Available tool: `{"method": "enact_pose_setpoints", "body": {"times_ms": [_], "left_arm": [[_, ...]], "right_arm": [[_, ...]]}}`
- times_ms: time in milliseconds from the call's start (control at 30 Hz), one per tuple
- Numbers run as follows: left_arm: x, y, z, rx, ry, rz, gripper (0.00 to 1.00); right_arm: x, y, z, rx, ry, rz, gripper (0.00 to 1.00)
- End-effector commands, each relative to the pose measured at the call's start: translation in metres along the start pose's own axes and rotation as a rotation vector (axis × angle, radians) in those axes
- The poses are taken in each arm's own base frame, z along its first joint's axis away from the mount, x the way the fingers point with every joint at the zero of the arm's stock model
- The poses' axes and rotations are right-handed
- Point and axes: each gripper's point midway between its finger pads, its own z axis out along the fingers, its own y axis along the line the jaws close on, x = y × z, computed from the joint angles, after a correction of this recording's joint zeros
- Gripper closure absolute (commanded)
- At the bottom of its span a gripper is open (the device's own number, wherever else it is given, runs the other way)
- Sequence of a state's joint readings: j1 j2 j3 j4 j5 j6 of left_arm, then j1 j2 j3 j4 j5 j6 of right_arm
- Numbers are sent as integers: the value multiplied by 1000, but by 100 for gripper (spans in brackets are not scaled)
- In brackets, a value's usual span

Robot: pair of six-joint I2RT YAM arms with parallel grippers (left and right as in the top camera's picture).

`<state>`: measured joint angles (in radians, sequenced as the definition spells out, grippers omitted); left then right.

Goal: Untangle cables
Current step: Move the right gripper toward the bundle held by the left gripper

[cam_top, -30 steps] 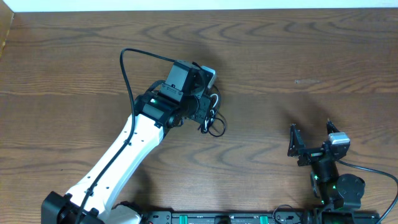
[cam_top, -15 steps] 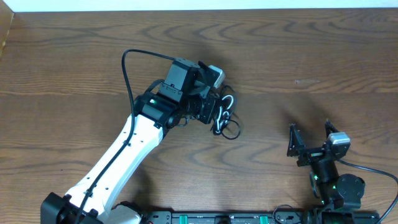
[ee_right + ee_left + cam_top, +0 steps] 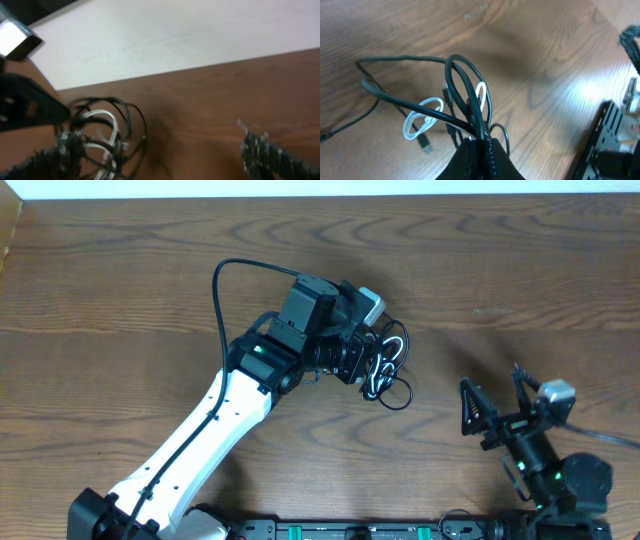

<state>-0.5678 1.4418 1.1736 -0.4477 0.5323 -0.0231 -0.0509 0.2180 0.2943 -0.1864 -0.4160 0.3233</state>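
Note:
The black cable and the white cable hang as one tangled bundle from my left gripper, which is shut on them just above the table's middle. In the left wrist view the fingers pinch the black cable, with white loops threaded through it and plug ends dangling. My right gripper is open and empty to the right of the bundle. The right wrist view shows the black loops and white loops ahead on the left, between its open fingers.
The wooden table extends on all sides, with its back edge against a white wall. A black rail with green lights runs along the front edge. The left arm's own thick black cable arcs above its wrist.
My left gripper has carried the cable bundle to the right, toward my right gripper. My right gripper has tilted and turned toward the bundle.

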Motion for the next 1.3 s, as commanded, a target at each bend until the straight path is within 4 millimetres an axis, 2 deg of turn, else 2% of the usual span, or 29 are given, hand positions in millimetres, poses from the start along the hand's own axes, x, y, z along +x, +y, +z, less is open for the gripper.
{"method": "enact_pose_setpoints", "body": {"times_ms": [0,167,267,367,600,700,900,1100,1167,1267], "left_arm": [[-18,-8,-11,10,-62,-20,92],[-26,-10,-12,19,-93,-81,93],[-28,-21,-13,82,-94,-94,92],[-27,-26,-12,104,-88,-89,93],[-31,-46,-7,143,-102,-40,93],[-37,-49,-8,150,-125,-37,92],[-48,-51,-10,163,-166,-56,92],[-49,-52,-10,165,-172,-60,93],[-49,-52,-10,167,-171,-67,92],[-49,-52,-10,167,-171,-70,92]], "right_arm": [[-7,18,9,-81,103,-13,1],[1,51,27,-327,265,40,1],[9,66,32,-473,331,104,1],[11,64,40,-487,344,137,7],[19,64,55,-547,401,234,11],[23,66,57,-592,418,241,16],[33,71,63,-617,452,250,16],[34,88,65,-681,444,202,19],[32,91,66,-694,434,188,22],[32,92,67,-685,429,182,32]]}}
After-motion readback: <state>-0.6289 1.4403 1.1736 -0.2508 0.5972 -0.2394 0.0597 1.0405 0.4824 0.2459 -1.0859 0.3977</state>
